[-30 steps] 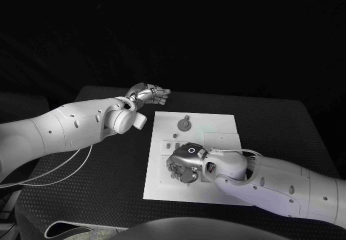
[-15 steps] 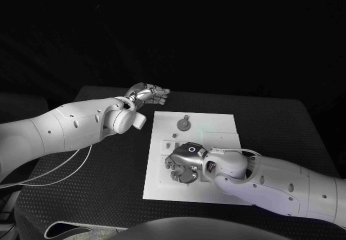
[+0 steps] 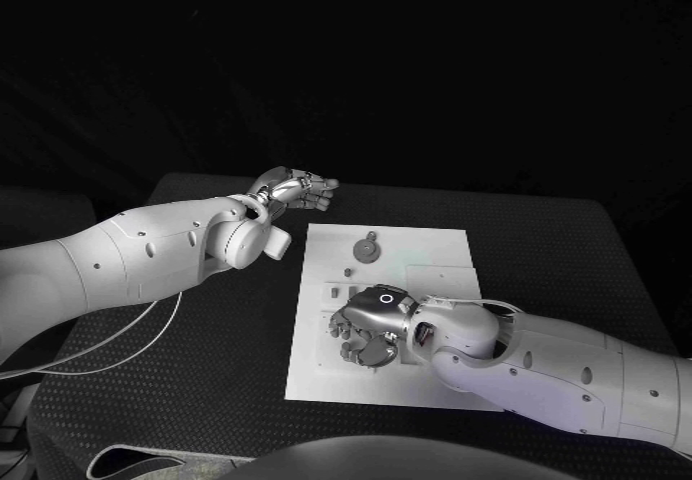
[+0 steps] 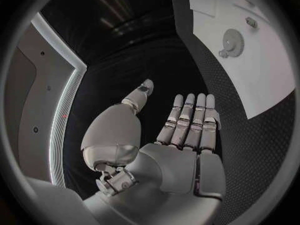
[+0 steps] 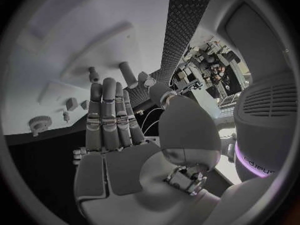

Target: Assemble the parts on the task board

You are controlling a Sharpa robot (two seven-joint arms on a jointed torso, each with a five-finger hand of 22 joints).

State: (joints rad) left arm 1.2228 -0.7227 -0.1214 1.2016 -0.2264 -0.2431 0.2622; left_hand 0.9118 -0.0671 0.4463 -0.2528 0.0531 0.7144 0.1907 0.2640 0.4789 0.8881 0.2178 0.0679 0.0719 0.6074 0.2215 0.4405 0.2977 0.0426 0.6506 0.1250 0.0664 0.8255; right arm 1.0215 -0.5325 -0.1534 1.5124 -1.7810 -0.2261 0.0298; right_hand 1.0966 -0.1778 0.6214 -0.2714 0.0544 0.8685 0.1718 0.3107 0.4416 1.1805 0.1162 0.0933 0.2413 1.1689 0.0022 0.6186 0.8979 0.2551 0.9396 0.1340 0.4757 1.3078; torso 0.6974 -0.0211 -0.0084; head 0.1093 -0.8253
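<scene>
The white task board lies mid-table. A gear-shaped part rests flat near its far edge, with small parts closer in. My right hand hovers low over the board's left-middle area. In the right wrist view its fingers are stretched out straight with nothing in the palm, and their tips end just short of two upright pegs. The gear lies off to one side. My left hand is off the board past its far left corner, its fingers straight and holding nothing.
The black table surrounds the board, with bare surface to the right and in front. The left wrist view shows the board's corner and the gear beyond the fingers. A loose cable hangs beside my left arm.
My right hand has crept very slightly over the board's left-middle area; my left hand and the parts have stayed put.
</scene>
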